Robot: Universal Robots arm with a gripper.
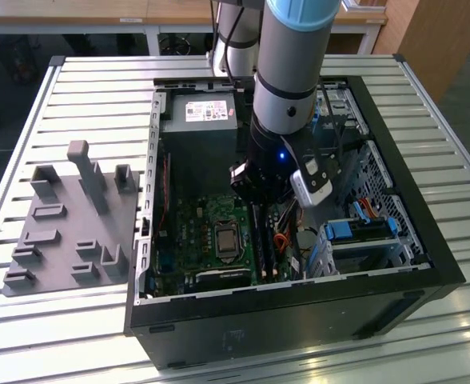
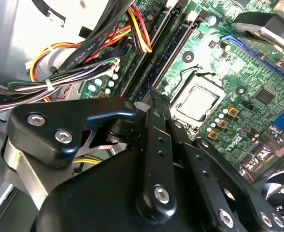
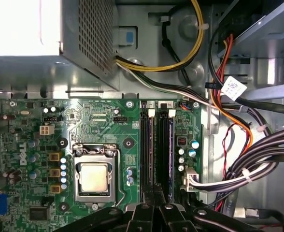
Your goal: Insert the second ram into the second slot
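Two memory slots (image 3: 147,154) side by side on the motherboard (image 3: 108,125); gripper (image 3: 155,212) low over them, jaws drawn together on nothing visible, likely for pressing the second ram (image 3: 164,154), seemingly already slotted, fully down.

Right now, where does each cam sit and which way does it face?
Exterior view: off the arm, above, looking down at the open PC case; the arm reaches inside.
First wrist view: on the arm, facing the motherboard squarely; gripper at the edge.
Second wrist view: on the arm, oblique; gripper up front.
Both wrist views share the CPU socket.
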